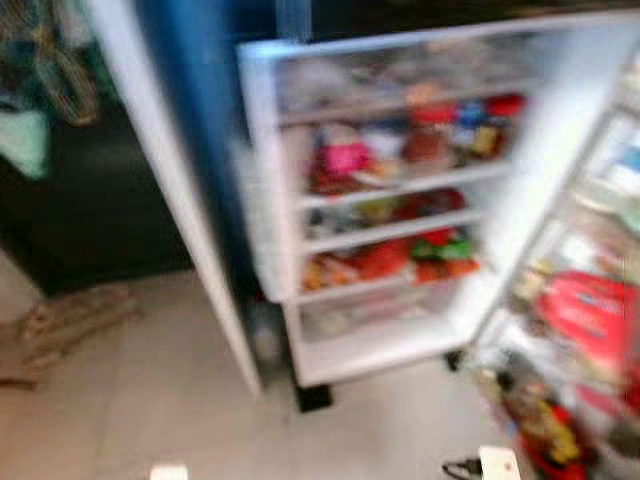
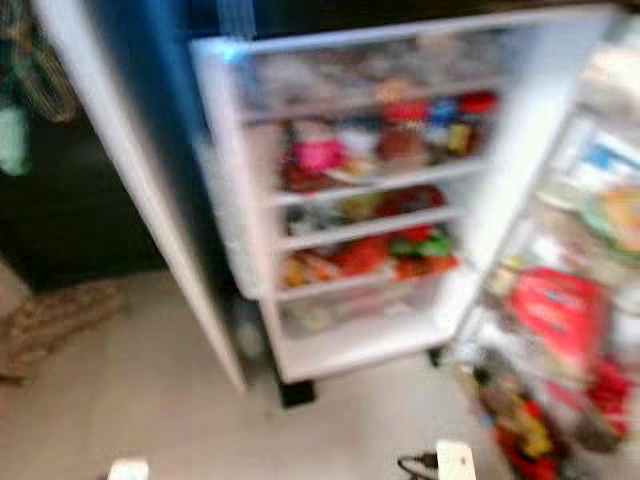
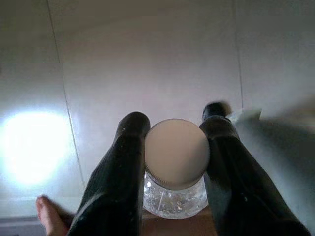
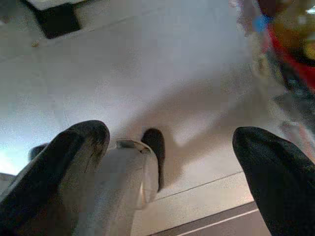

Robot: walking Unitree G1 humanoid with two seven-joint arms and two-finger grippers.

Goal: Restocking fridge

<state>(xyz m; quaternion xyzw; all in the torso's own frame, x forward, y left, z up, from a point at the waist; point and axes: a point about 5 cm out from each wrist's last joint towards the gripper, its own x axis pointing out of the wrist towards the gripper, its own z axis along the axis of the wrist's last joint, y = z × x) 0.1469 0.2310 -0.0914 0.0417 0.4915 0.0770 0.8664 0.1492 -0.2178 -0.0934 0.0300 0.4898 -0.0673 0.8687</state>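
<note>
The fridge (image 1: 390,230) stands open ahead, blurred, its shelves crowded with red, pink and green packages. Its right door (image 1: 590,320) swings toward me, the racks full of bottles and a red pack. In the left wrist view my left gripper (image 3: 176,124) is shut on a clear bottle (image 3: 176,153) with a round white cap, held over the pale tiled floor. In the right wrist view my right gripper (image 4: 170,137) is open, its fingers wide apart with nothing between them, over the floor near the door's lowest rack.
A separate panel left of the fridge juts out toward me. A dark cabinet (image 1: 90,200) and a crumpled beige mat (image 1: 60,325) lie to the left. A small white part of my right arm with a black cable (image 1: 498,463) shows over the floor. A person's bare foot (image 3: 47,216) shows by the left gripper.
</note>
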